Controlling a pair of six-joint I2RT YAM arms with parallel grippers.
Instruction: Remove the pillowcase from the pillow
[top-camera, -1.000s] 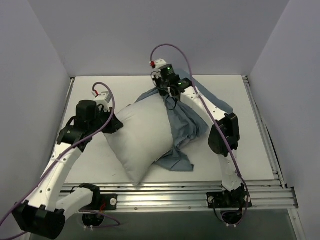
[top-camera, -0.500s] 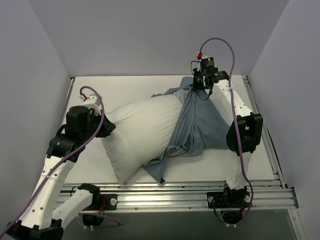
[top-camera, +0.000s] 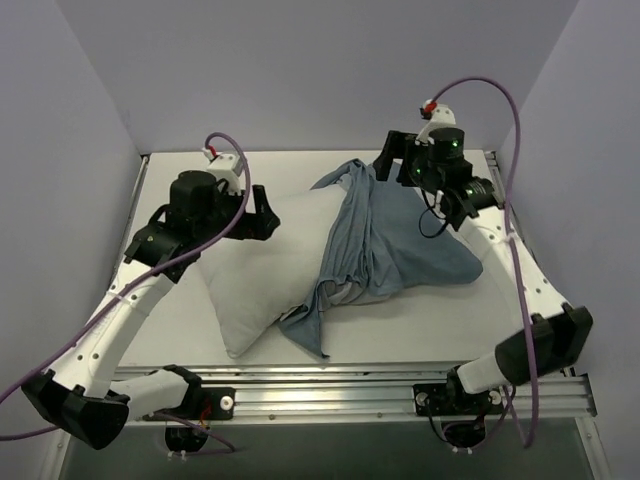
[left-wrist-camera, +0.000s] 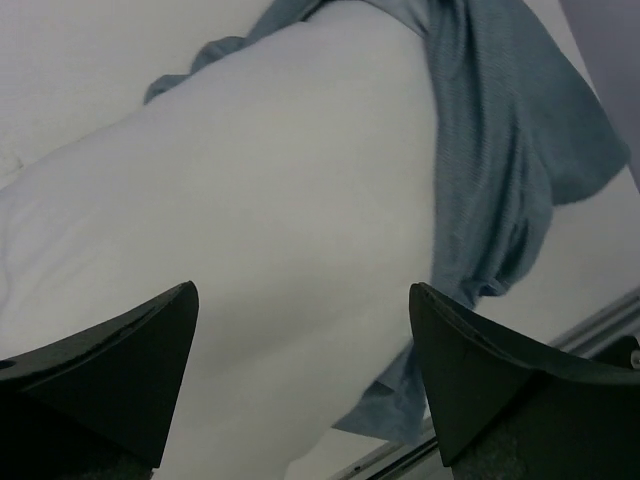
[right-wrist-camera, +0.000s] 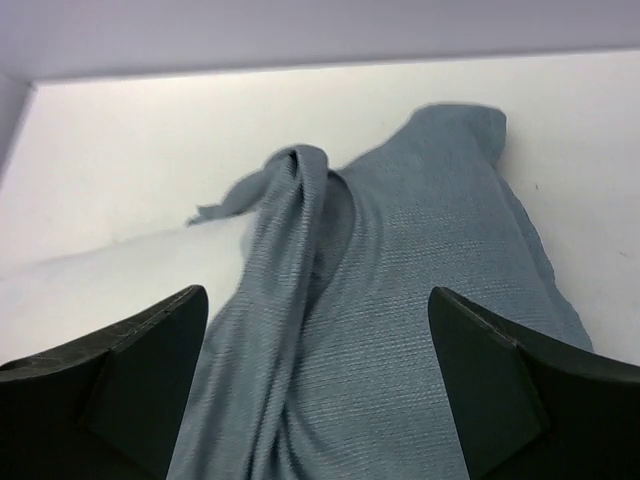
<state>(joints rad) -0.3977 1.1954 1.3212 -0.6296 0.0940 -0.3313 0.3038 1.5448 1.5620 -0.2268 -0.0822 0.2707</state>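
Pillowcase (top-camera: 400, 245) and pillow (top-camera: 262, 275) lie together in the middle of the table (top-camera: 175, 325).

On the left, the left gripper (top-camera: 268, 212) hangs just over the far left part of the pillow. Its claw is wide open and holds nothing.

The pillow is long and lies on a slant, from the near left up to the far right. Its left part is bare and white. Its right end hides under the blue cloth, so I cannot tell if that end is inside the cover or only under it.

The cloth bunches in a ridge, then spreads flat to the right.

The right gripper (top-camera: 397, 160) is above the far edge of the cloth. It is wide open too, with nothing in it, and it is the one nearer the cloth.

I think the pull should go to the right, along the pillow's long way. Bare table shows there before the side wall (top-camera: 580, 150). The left gripper is best placed to hold the pillow back. The pillow's low corner sits near the metal rail (top-camera: 400, 385) at the near edge.
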